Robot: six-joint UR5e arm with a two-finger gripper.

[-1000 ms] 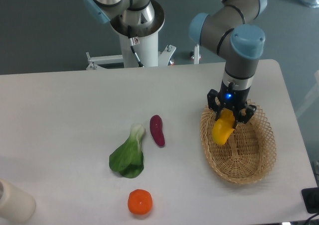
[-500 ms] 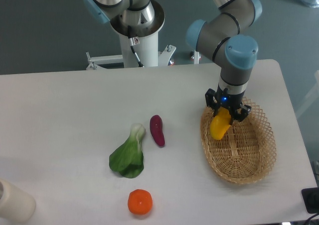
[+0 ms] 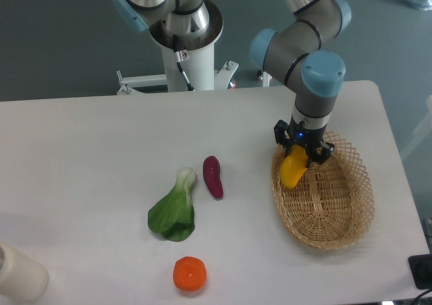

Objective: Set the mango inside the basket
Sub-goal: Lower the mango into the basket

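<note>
Mango: The mango [image 3: 292, 172] hung from the claw, its upper end clamped between the fingers and its free lower end pointing down and slightly left. It appeared to be off the weave, though contact with the rim could not be ruled out.

Claw: The gripper [image 3: 302, 151] was clenched on the mango's top, pointing straight down. This end-on hold let the fruit hang lengthwise, probably so that it could be lowered into the shallow bowl without the fingers meeting the wicker.

Basket: The basket [image 3: 341, 214] lay directly beneath and mostly to the right and front of the claw. The claw stood over its upper-left edge, so the mango was above the rim zone and not the centre. Judged from this, a release here risked the fruit tipping outward over the looped rim.

Eggplant: A small purple eggplant [image 3: 212, 176] rested on the table [image 3: 81, 163] well to the left of the claw, apart from the basket.

Leafy green: A bok choy [image 3: 175, 208] lay farther left and nearer the front, just beside the eggplant.

Orange: A round orange fruit [image 3: 189, 274] sat far to the front-left, well apart.

Cylinder: A pale container [image 3: 19, 274] stood at the far left front corner.
</note>
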